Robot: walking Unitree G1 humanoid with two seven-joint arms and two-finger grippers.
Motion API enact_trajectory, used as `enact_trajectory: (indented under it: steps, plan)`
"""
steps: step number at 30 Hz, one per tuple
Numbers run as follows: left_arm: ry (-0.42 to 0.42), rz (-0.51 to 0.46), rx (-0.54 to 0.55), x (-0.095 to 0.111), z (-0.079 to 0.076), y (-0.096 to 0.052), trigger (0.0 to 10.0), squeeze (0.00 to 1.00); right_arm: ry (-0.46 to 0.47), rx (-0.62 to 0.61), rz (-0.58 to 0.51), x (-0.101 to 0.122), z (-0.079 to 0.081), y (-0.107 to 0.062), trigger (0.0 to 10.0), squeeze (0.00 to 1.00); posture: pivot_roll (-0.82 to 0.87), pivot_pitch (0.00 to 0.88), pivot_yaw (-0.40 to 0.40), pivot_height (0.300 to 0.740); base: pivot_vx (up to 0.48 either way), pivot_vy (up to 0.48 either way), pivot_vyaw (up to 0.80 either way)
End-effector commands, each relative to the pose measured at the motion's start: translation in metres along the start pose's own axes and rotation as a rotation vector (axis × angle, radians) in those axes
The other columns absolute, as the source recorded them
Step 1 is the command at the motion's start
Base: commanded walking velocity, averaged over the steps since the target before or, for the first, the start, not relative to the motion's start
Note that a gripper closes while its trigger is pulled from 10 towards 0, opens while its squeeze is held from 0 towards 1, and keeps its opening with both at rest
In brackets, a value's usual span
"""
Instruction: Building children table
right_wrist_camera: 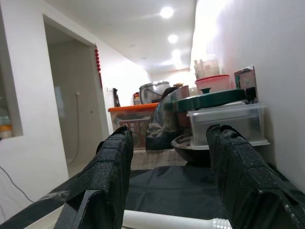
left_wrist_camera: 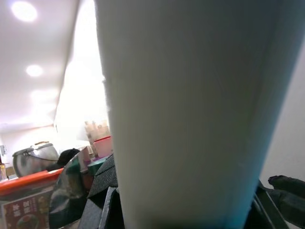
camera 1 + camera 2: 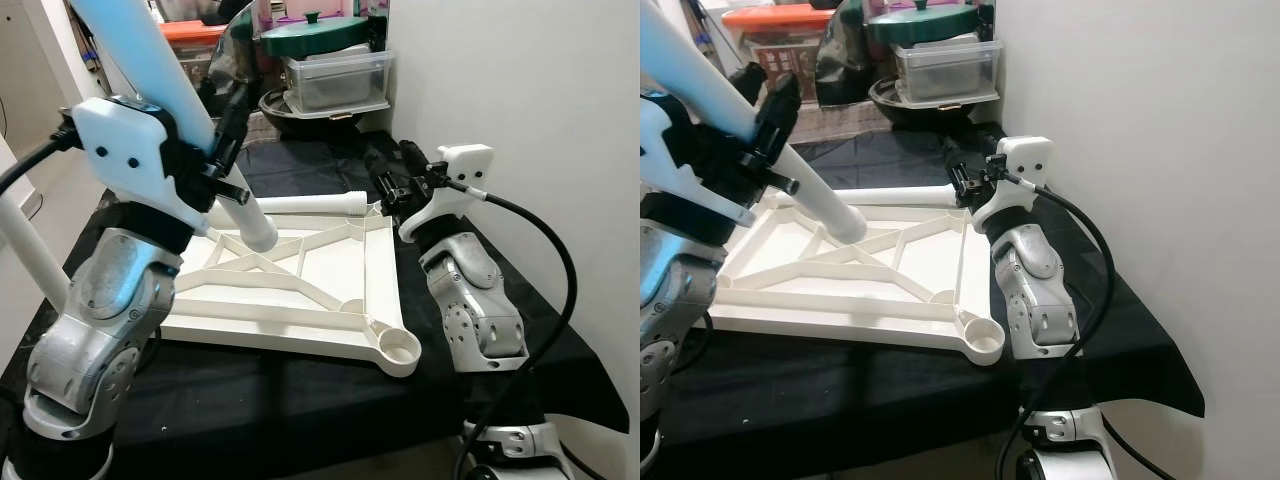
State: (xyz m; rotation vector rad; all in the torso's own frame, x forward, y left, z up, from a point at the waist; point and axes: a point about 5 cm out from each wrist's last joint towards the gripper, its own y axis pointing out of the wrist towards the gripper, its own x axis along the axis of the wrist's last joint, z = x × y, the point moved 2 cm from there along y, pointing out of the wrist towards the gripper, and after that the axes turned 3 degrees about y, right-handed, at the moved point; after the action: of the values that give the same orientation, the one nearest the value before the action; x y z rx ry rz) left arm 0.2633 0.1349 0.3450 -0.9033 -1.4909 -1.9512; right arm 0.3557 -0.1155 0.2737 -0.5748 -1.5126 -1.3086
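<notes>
On the surface (image 3: 300, 410), draped in black cloth, a white tabletop (image 3: 340, 260) lies upside down, its ribbed underside and a round corner socket (image 3: 400, 347) facing up. The left pincer (image 3: 225, 140) is clamped around a long white leg (image 3: 150, 70), which slants down from the upper left so that its lower end (image 3: 262, 235) sits over the ribs near the middle of the tabletop; whether it touches them I cannot tell. In the left wrist view that leg (image 2: 190, 114) stands right against the lens, with a black finger (image 2: 286, 193) beside it. A second leg (image 3: 310, 204) lies flat along the tabletop's far edge. The right pincer (image 3: 385, 185) hovers at the far right corner of the tabletop, fingers spread apart and holding nothing; in the right wrist view the second leg (image 1: 176, 222) shows low between its two fingers (image 1: 112, 167). Behind, against the wall, a clear lidded box (image 3: 335, 80) sits in a dark bowl (image 3: 300, 112), with a green lid (image 3: 315, 35) on top and an orange-lidded bin (image 3: 195, 35) to the left
</notes>
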Motion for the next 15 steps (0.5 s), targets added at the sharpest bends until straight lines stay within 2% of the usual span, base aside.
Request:
enact_trajectory:
  steps: [1, 15]
  plan:
    - [0.02, 0.016, 0.007, -0.0029, 0.0017, 0.0002, 10.0, 0.0, 0.0, 0.007, 0.001, -0.0017, 0.0039, 0.0007, 10.0, 0.0, -0.08, 0.0, 0.05, 0.74, -0.244, 0.0, 0.0]
    - [0.035, 0.024, 0.006, -0.0037, 0.0001, -0.0009, 10.0, 0.0, -0.012, 0.003, 0.005, -0.0024, 0.0031, 0.0012, 10.0, 0.0, -0.06, 0.0, 0.056, 0.74, -0.26, 0.0, 0.0]
